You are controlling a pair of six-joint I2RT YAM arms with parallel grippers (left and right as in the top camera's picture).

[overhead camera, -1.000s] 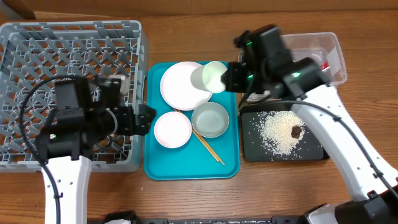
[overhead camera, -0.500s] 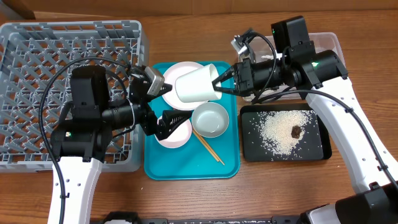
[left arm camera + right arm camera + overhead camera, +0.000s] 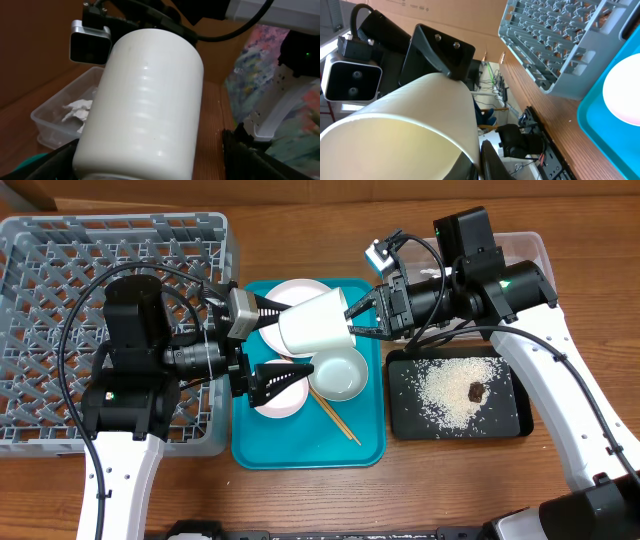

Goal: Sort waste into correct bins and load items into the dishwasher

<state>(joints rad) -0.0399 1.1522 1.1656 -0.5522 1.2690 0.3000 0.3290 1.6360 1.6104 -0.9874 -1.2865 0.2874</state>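
Observation:
My right gripper [image 3: 349, 320] is shut on the rim of the small white cup [image 3: 315, 320] and holds it on its side above the teal tray, one finger inside and one outside [image 3: 477, 160]. My left gripper [image 3: 298, 336] is open, with its fingers above and below the cup's base. In the left wrist view the cup [image 3: 145, 100] fills the frame between my fingers [image 3: 245, 155]. The white plate [image 3: 290, 292], grey-green bowl [image 3: 338, 372], pink bowl [image 3: 285, 398] and chopsticks [image 3: 338, 420] lie on the tray.
The grey dish rack [image 3: 60, 260] stands at the left. The teal tray [image 3: 300, 450] is in the middle. The black tray [image 3: 410, 420] at the right holds rice and a brown scrap [image 3: 476, 391]. The clear tub [image 3: 530, 255] holds tissue [image 3: 75, 110].
My left gripper swung from the rack's edge over the teal tray and is starting to close round the cup's base. My right gripper turned the cup on its side and moved it slightly left.

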